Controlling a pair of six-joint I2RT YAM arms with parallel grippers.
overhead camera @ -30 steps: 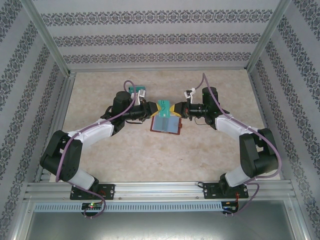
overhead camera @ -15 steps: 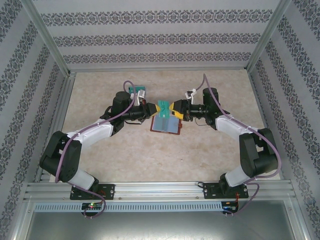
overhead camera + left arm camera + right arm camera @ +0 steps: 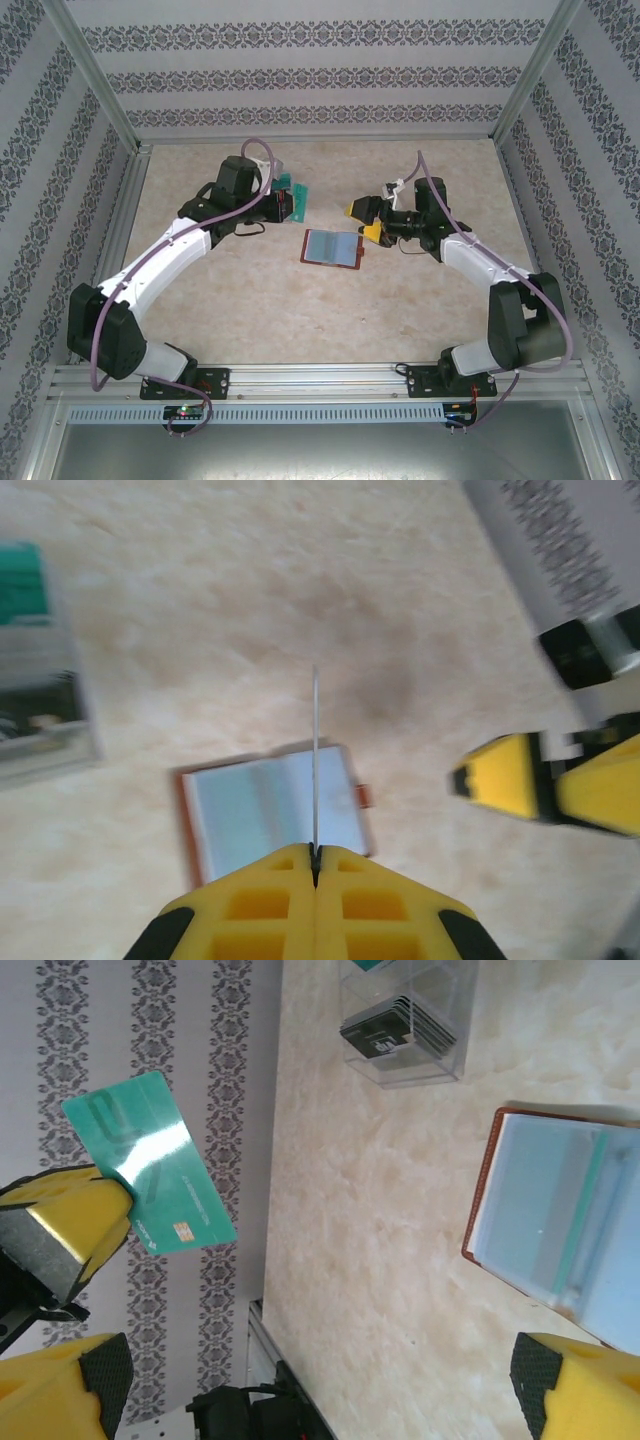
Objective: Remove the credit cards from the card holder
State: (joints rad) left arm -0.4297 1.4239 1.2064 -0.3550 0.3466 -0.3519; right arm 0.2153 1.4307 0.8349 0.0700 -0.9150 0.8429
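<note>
Reference item: the holder (image 3: 332, 247). It lies open and flat on the table (image 3: 240, 300), grey-blue pockets facing up, with a brown edge around them. It sits midway between the two arms and nothing touches it.

1. Box (image 3: 45, 695). Clear. Stands on the table left of the holder and beyond it, well apart. The right wrist view shows dark cards (image 3: 385, 1028) standing upright inside.

2. Left gripper (image 3: 290, 204). Positioned left of the holder and beyond it, near the box. The jaws are closed flat on a card (image 3: 150, 1165).

3. Card. Teal, glossy, with a chip at one corner. It is clamped by one long edge and the rest projects free past the fingers (image 3: 75, 1220). It is clear of the holder and off the table. In the left wrist view it appears edge-on as a thin line, with the holder on the table below.

4. Holder detail. A small tab (image 3: 363, 796) projects from its right edge. A thin teal strip (image 3: 582, 1205) runs along one inner pocket. Whether this strip is a card cannot be determined.

5. Right gripper (image 3: 366, 220). Positioned right of the holder, near it but not touching. The jaws stand wide apart with nothing between them.
</note>
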